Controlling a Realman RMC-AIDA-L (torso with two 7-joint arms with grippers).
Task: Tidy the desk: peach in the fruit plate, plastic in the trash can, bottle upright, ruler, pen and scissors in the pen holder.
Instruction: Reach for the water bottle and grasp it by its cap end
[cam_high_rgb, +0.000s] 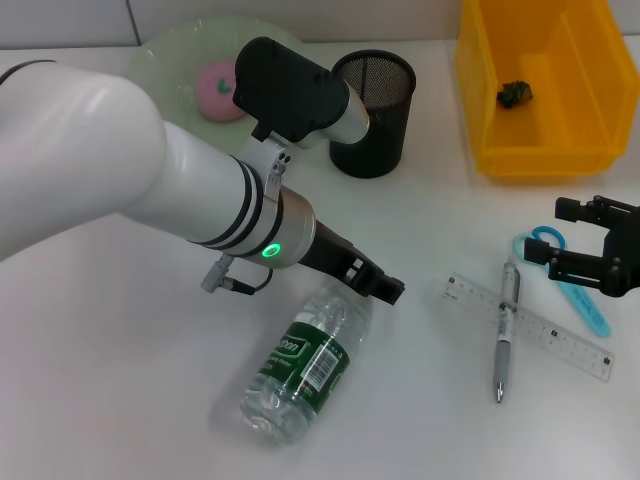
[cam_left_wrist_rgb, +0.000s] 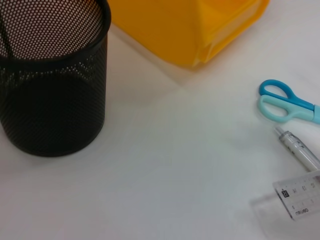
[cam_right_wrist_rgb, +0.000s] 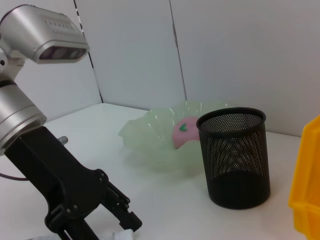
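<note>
The bottle (cam_high_rgb: 303, 362) lies on its side on the white counter (cam_high_rgb: 120, 400), directly under and touching the left gripper (cam_high_rgb: 385, 287), whose jaws sit at its neck end; these jaws are spread. The bottle is clear thin plastic with a green label and seems nearly empty, so I judge it light, smooth, a little slippery, and easy to dent or to roll away. A hold across the neck or the shoulder, where the wall is stiffer, looks better than one on the soft middle. On the far side of the left jaws the counter is bare, which gives room to tip the bottle upright. To the right of these jaws lie the ruler (cam_high_rgb: 528, 326) and the pen (cam_high_rgb: 506, 330), the pen crossing over the ruler; both are thin, stiff and flat on the counter, so they are hard to pinch. Beyond them the right gripper (cam_high_rgb: 590, 250) hangs with its jaws spread, just above the blue scissors (cam_high_rgb: 570, 280). Farther behind the left jaws stands the black mesh pen holder (cam_high_rgb: 372, 112), upright and light, so a push could knock it over. Left of it the peach (cam_high_rgb: 220, 90) already rests in the pale green fruit plate (cam_high_rgb: 165, 50). The yellow trash can (cam_high_rgb: 540, 90), far right of the holder, contains a small dark green scrap (cam_high_rgb: 515, 94).
</note>
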